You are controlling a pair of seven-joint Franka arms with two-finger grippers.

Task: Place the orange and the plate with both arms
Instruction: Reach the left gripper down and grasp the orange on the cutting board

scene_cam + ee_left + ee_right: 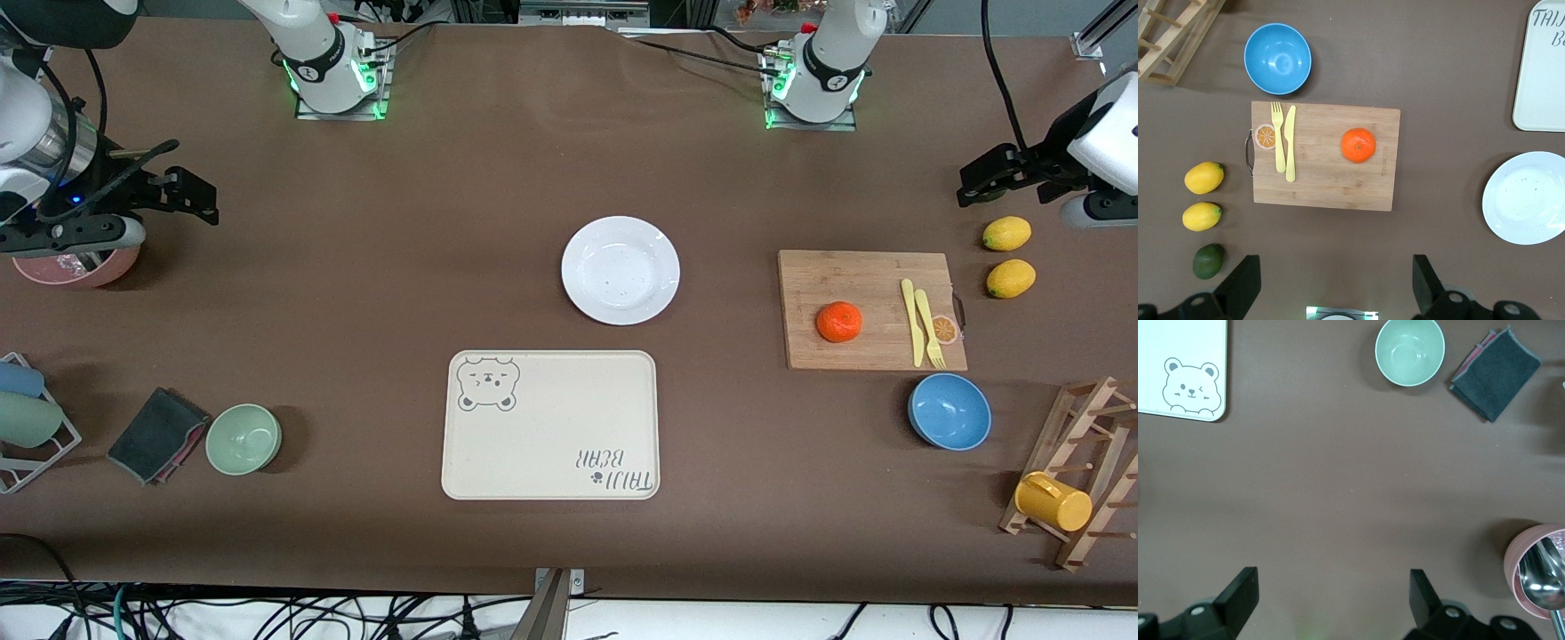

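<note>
The counter carries a cream tray low in the centre of the front view. The cutting board sits right of centre, the plate in mid-frame above the tray, and the orange on the board. Left pincer at the right edge and right pincer at the left edge both gape, empty.

The cream tray reads "TAIJI BEAR" (beside a bear face).

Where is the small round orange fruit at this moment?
In the front view, the small round orange fruit lies on the rectangular wooden cutting board toward the left arm's end of the table, beside the yellow plastic knife, farther from the camera than the blue bowl.
</note>
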